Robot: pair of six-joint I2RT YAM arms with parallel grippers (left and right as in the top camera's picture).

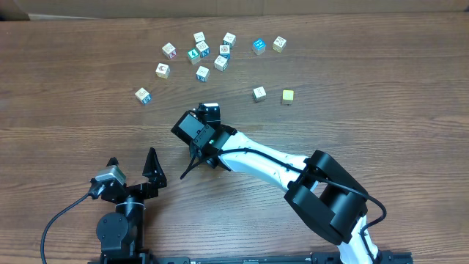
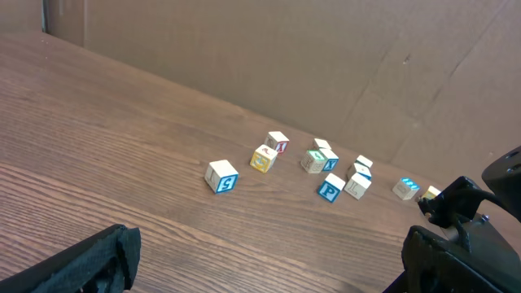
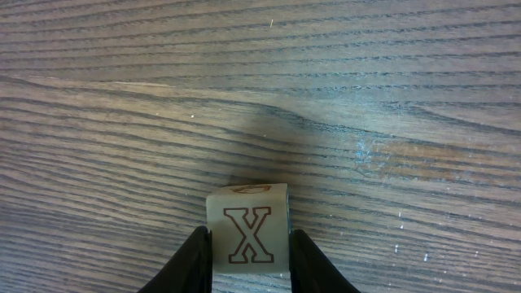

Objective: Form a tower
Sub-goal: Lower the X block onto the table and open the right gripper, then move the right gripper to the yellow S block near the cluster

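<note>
A pale block printed with an X is being clamped between the fingers of the right gripper, over the middle of the table, well apart from the loose cubes scattered farther back. Whether other blocks are being hidden beneath it cannot be told. The left gripper is being held wide open, empty.

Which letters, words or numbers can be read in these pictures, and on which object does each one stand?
"X": brown outlined letter on the face of the pale cube between the fingers of the right pincer.
"P" (probably): blue letter on a loose cube, left wrist view.
Prints on the other loose cubes: too small or blurred to read.
No words, brands or numbers can be seen.
</note>
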